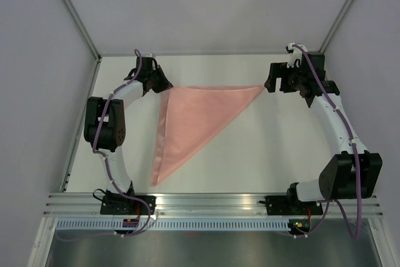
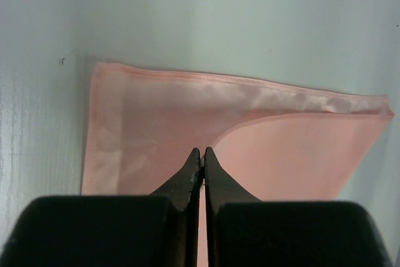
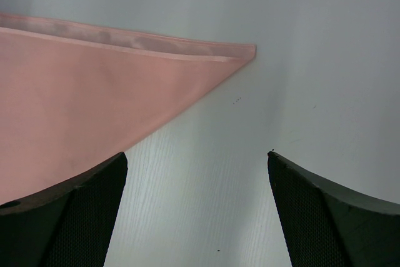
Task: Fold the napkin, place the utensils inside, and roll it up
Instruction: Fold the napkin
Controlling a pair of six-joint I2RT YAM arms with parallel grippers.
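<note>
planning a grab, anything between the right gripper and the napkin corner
Nothing: only bare table separates the right gripper from the napkin corner, per the right wrist view.

L gripper [image 2: 202, 153] closed, R gripper [image 3: 197, 154] spread wide

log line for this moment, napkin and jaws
salmon-pink cloth napkin: folded triangle on white table | left jaws: shut over its far-left corner | right jaws: open, short of its right tip | utensils: none seen
</note>
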